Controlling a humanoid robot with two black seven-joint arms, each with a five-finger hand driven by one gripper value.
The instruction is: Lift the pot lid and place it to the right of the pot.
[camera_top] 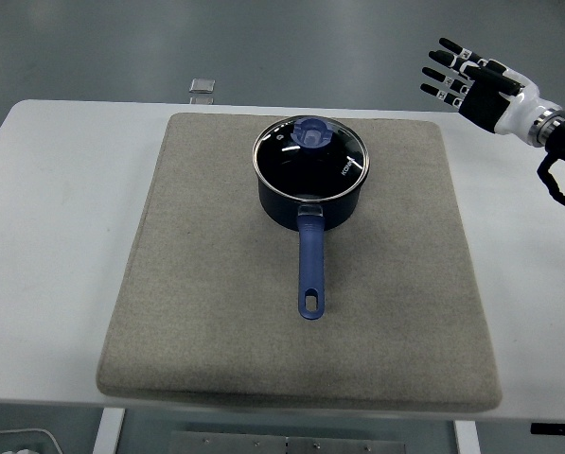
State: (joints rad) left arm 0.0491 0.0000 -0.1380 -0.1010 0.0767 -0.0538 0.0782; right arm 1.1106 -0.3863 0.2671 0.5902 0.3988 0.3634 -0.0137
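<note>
Head view: round glass pot lid [310,151] on dark pot [309,194]; robot hand [473,87] splayed, empty.

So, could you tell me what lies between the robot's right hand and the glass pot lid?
Only bare grey felt mat, seen in the head view.

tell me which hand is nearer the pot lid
Right. The right hand is up past the mat's far right corner, fingers spread, well clear of the pot lid. The left hand is out of view.
</note>
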